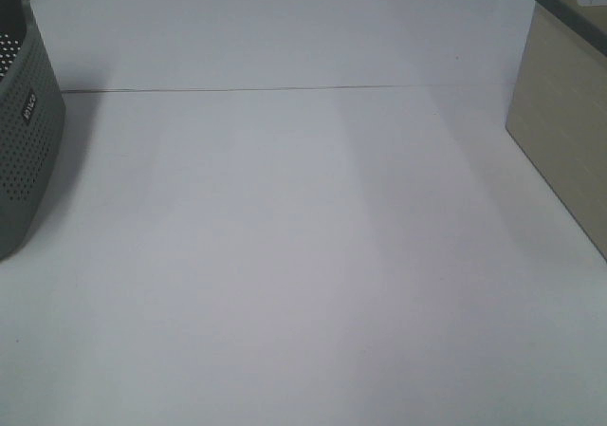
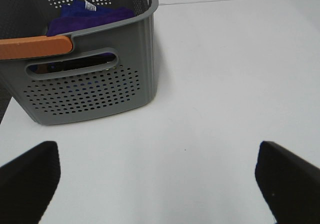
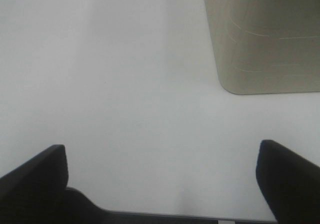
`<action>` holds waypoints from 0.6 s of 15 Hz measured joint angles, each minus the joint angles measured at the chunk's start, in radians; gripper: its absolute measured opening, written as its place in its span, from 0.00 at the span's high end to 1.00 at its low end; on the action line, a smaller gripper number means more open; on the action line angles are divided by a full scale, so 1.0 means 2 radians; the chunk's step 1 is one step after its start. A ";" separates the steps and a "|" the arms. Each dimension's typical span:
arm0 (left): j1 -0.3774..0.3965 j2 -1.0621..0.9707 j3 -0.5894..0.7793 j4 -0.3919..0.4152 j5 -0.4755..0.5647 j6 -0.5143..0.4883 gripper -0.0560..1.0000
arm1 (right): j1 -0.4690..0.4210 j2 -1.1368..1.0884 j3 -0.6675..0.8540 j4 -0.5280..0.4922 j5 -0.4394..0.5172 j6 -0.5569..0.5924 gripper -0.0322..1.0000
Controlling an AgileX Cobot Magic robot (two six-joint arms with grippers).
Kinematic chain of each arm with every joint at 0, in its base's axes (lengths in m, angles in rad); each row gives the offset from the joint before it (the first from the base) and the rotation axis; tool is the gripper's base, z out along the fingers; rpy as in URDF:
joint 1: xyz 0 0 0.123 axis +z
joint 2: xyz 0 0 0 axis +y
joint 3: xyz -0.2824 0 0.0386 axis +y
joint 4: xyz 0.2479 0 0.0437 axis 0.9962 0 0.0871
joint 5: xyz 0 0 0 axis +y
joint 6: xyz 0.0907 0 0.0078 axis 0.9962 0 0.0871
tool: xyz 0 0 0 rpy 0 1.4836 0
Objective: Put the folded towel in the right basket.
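White table (image 1: 303, 255), grey perforated basket (image 2: 90, 79) – orange handle (image 2: 35, 47), far left edge

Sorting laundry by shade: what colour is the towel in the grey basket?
Deep blue-purple; the towel shows best in the left wrist view, inside the grey basket.

Purple towel (image 2: 92, 13) lies inside grey basket (image 2: 95, 92).

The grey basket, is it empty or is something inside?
Not empty: the grey basket holds a purple cloth, seen over its rim in the left wrist view.
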 joint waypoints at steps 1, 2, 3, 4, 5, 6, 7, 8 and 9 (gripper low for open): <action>0.000 0.000 0.000 0.000 0.000 0.000 0.01 | -0.008 0.000 0.000 0.000 0.000 0.000 0.02; 0.000 0.000 0.000 0.000 0.000 0.000 0.01 | -0.010 0.000 0.000 0.000 0.000 0.000 0.02; 0.000 0.000 0.000 0.000 0.000 0.000 0.01 | -0.010 0.000 0.000 0.000 0.000 0.000 0.02; 0.000 0.000 0.000 0.000 0.000 0.000 0.01 | -0.010 0.000 0.000 0.000 0.000 0.000 0.02; 0.000 0.000 0.000 0.000 0.000 0.000 0.01 | -0.010 0.000 0.000 0.000 0.000 0.000 0.02; 0.000 0.000 0.000 0.000 0.000 0.000 0.01 | -0.010 0.000 0.000 0.000 0.000 0.000 0.02; 0.000 0.000 0.000 0.000 0.000 0.000 0.01 | -0.010 0.000 0.000 0.000 0.000 0.000 0.02; 0.000 0.000 0.000 0.000 0.000 0.000 0.01 | -0.010 0.000 0.000 0.000 0.000 0.000 0.02; 0.000 0.000 0.000 0.000 0.000 0.000 0.01 | -0.010 0.000 0.000 0.000 0.000 0.000 0.02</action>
